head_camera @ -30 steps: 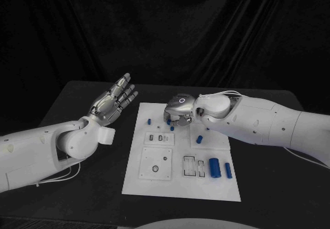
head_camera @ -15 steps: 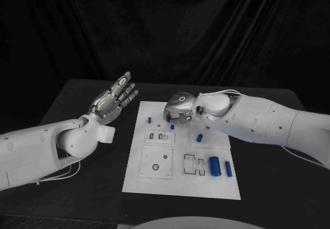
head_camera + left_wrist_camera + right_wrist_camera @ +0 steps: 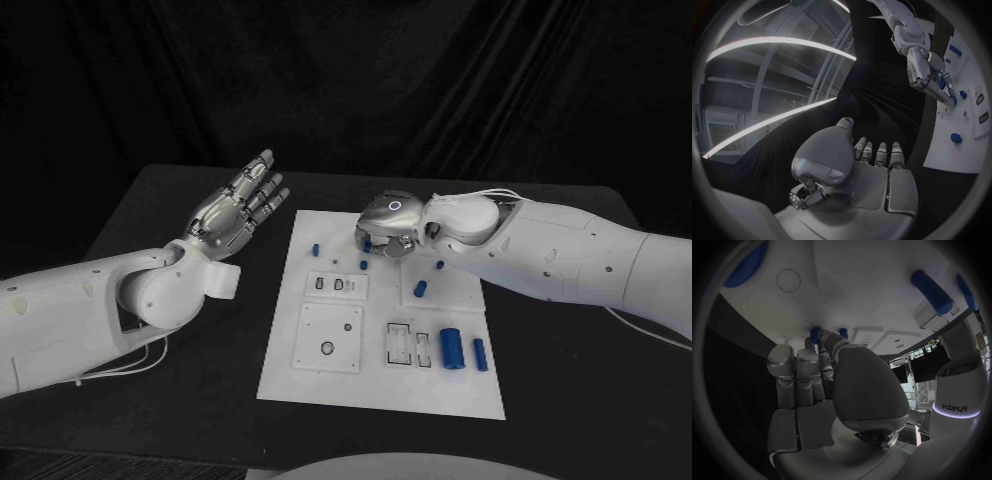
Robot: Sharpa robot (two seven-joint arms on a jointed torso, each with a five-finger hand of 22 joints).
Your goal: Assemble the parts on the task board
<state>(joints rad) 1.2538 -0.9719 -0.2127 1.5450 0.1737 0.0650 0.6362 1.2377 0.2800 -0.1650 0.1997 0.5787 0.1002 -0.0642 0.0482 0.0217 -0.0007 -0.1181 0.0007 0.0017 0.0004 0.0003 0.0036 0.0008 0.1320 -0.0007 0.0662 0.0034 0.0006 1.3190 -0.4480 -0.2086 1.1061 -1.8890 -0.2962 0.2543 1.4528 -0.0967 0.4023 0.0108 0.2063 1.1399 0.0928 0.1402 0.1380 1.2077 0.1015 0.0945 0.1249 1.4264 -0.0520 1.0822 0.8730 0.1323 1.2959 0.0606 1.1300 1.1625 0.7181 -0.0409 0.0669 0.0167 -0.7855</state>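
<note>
Fingers, right hand (image 3: 387,228): curling down over the far end of the task board (image 3: 378,392), tips closing around a small blue part (image 3: 816,333); whether that part is actually being pinched or merely touched cannot be told. Since a second ago this hand is sitting slightly further right at about the same height over the board, and the short blue peg (image 3: 364,266) near it is now lying clear of the fingers. Judgement: the hand is probably lifting or repositioning a piece at the far end, with the assembly at an early stage.

Fingers, left hand (image 3: 238,205): spreading apart, palm raised, holding nothing, hovering over the black table (image 3: 173,200) just left of the board, unchanged.

Parts, loose: a large blue cylinder (image 3: 450,349) and a slimmer one (image 3: 479,355) lying at the board's near right; another peg (image 3: 420,290) mid-board.

Hidden: the contact under the right fingertips is being masked by the hand itself.
</note>
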